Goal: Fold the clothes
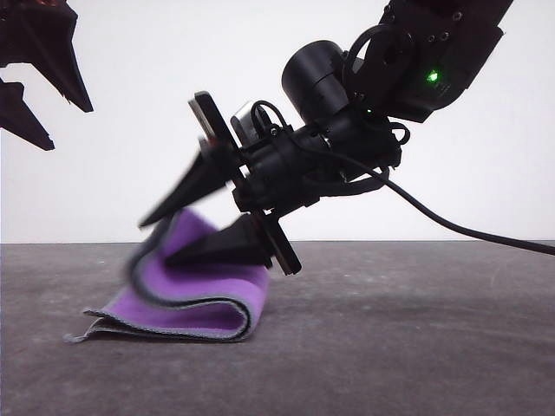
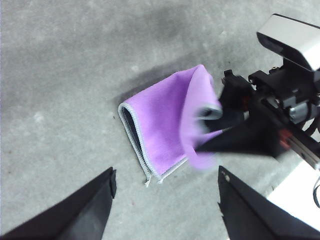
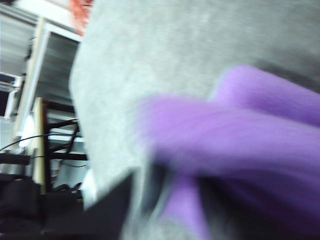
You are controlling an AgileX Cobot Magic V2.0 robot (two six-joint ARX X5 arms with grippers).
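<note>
The right gripper (image 1: 169, 234) pinches a raised flap of the small soft cloth (image 1: 204, 290), purple face showing with a pale grey stitched hem, the rest lying doubled on the table just beneath its fingers. The left gripper (image 1: 48, 108) hangs spread wide and empty, well apart. A shallow pinch might let the flap slip and spring back unfolded. The rough grey tabletop (image 1: 416, 338) meets a plain white wall (image 1: 113, 52).

Front camera sits low, near table (image 1: 416, 347) level, facing forward toward a white wall (image 1: 486, 113). Left wrist camera looks steeply down on the cloth (image 2: 165, 125) from above. Right wrist camera, blurred, is close against the same cloth (image 3: 250, 135). All three views share it.
</note>
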